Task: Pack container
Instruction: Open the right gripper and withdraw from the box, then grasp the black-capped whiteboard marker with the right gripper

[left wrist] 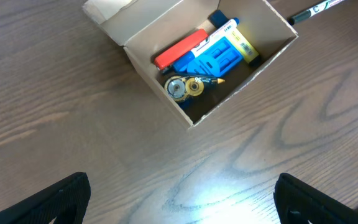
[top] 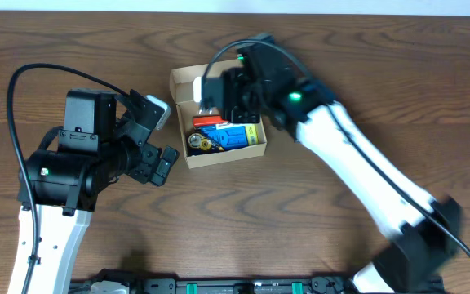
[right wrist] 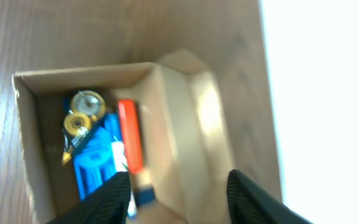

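Rectangular cardboard container (top: 223, 157) on grained wooden table (top: 398, 65).

The desk (top: 398, 73) is dark brown wood-grain laminate, with the grain running along its length. Beyond its far edge lies a pale strip (top: 219, 6), overexposed to white in the right wrist view. Lighting leaves a soft glare patch (left wrist: 207, 186) on bare wood.

I count one cardboard box (left wrist: 266, 37). Inside the box I see one red thing (left wrist: 180, 48), one blue plastic thing (left wrist: 213, 59) and one marker (left wrist: 238, 40) with a yellow and white label. Inside the box there are also two round shiny discs (left wrist: 178, 88). Just outside the box lies one thin thing (left wrist: 312, 10) that looks like a pen.
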Tool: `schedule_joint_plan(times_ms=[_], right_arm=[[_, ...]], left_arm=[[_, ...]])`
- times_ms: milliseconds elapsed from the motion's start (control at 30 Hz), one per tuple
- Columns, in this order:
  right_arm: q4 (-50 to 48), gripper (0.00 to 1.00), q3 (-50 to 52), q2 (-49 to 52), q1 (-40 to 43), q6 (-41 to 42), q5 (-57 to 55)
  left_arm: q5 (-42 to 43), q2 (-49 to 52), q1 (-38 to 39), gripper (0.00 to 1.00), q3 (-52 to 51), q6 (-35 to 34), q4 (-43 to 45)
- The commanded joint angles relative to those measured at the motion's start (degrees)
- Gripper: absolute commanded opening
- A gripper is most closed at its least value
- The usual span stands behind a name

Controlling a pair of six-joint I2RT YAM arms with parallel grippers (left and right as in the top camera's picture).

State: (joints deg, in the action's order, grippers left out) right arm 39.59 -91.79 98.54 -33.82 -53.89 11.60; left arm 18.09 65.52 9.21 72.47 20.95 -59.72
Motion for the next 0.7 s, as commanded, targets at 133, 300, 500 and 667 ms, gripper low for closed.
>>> schedule_joint_plan(times_ms=[133,300,500,667], right_arm=[[9.5,0.81,0.0,-8.9,4.4,8.5,-11.1],[17.8,0.99,0.0,-9.6,9.7,10.5,-11.1],[23.0,0.99,0.1,-6.6,18.4,12.3,-9.1],[22.8,0.99,1.9,-2.7,23.5,11.6,-8.3]], left_arm=[[0.8,0.0,-0.3,0.95,0.7,-0.4,-0.1],[0.8,0.0,-0.3,0.95,0.7,-0.4,-0.1],[0.8,0.0,-0.3,0.95,0.7,-0.4,-0.1],[0.8,0.0,-0.3,0.95,0.7,-0.4,-0.1]])
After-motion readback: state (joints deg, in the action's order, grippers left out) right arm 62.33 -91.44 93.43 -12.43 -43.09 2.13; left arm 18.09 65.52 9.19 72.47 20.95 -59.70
